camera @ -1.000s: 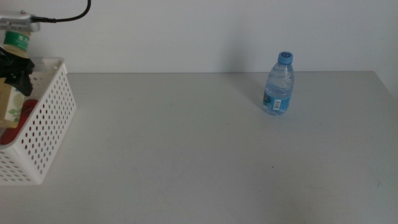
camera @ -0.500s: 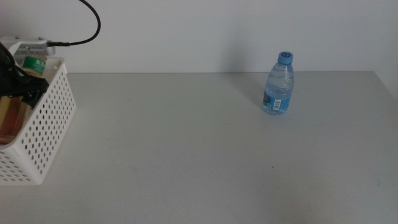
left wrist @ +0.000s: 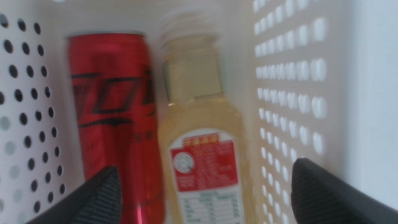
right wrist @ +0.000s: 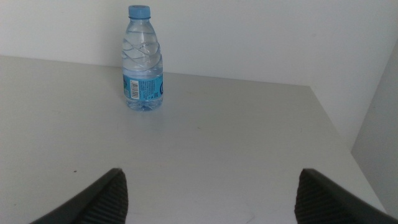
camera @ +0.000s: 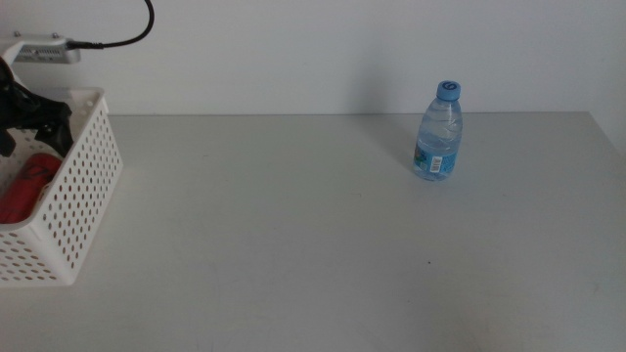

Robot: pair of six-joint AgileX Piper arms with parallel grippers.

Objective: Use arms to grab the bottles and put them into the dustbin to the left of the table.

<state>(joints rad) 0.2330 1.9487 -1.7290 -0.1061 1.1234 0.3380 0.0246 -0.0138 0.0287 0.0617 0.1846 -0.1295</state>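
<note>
Released since a moment ago, the yellow bottle (left wrist: 202, 155) lies beside the red can (left wrist: 112, 118) in the dustbin (camera: 83, 186). Left hand (left wrist: 202, 186) hangs spread apart above them. Right hand (right wrist: 208, 193) waits, spread wide, facing the water bottle (camera: 438, 131) on the desk (camera: 293, 225).

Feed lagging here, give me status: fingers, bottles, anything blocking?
Left gripper open over the dustbin. Yellow bottle and red can inside it. Right gripper open, waiting; water bottle upright on the table, unobstructed.
</note>
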